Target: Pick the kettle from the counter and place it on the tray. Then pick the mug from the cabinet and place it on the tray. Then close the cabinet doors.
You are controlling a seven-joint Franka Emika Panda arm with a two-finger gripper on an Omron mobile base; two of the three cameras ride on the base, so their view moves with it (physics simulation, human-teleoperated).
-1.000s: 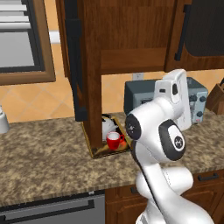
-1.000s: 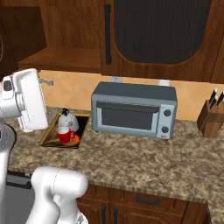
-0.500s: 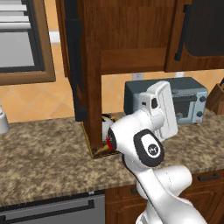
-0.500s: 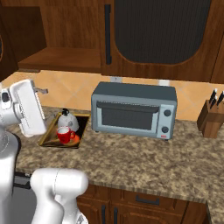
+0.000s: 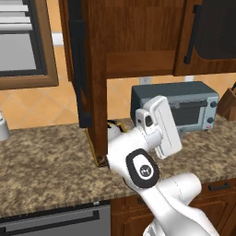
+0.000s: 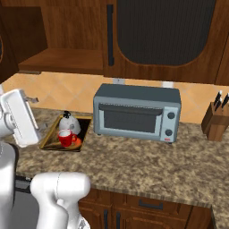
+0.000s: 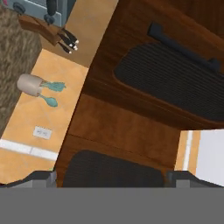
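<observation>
Arm lower now, spread fingers [image 7: 109, 177] off to one side of mug [image 6: 67, 137].

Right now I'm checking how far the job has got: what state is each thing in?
Small white-grey kettle with dark lid: upright on the tray.
Bright red mug: upright on the tray, beside the kettle.
Yellow-rimmed rectangular tray: on the granite counter.
Dark wooden cabinet door with black panel: open.
Grey toaster oven: door shut.
Gripper: open, empty.
</observation>
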